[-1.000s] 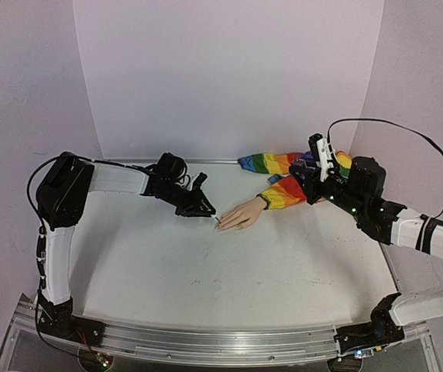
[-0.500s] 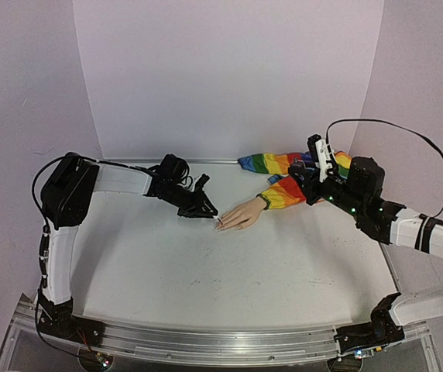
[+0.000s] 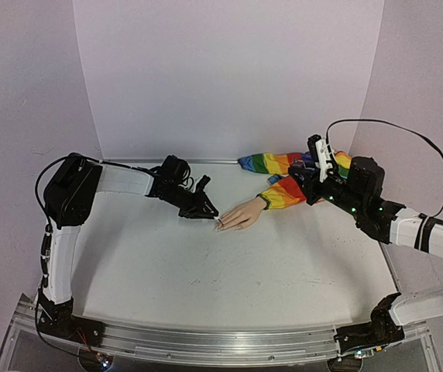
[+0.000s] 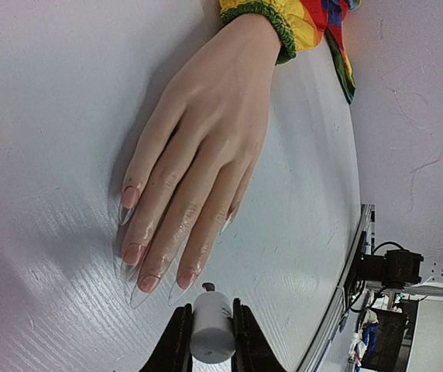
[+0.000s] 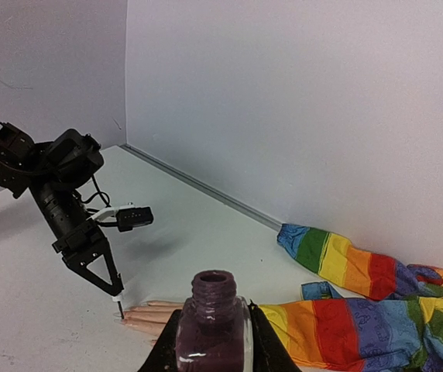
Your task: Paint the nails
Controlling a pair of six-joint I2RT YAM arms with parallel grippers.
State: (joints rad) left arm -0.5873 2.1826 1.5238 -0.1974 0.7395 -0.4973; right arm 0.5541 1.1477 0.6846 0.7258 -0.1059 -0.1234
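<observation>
1. Table [image 3: 229,271]: white and flat. It bears everything below.
2. Rainbow-striped sleeve [image 3: 283,190]: lies at the far right of the table, with its cuff at the mannequin's wrist.
3. Mannequin hand [image 4: 206,147]: pale peach, palm down near the table's middle, fingers pointing toward the left arm. Nothing visible fixes it down. Hazard: a sideways push from the brush could slide it and smear polish onto the skin.
4. Right gripper [image 5: 212,345]: raised near the sleeve. Hazard: the bottle it carries is uncapped, so a tilt would likely spill. Claw: clamped on the purple polish bottle [image 5: 212,314], which is held upright.
5. Left gripper [image 3: 201,208]: angled down at the fingertips. Hazard: pressing too hard could splay the bristles over the finger or the table. Claw: pinched tight on the white brush handle [image 4: 211,329]. The brush tip is just beside the fingertips, and whether it touches them cannot be told.
6. Nails [image 4: 135,253]: long and pointed, pinkish with clear ends, at the fingertips facing the brush.
</observation>
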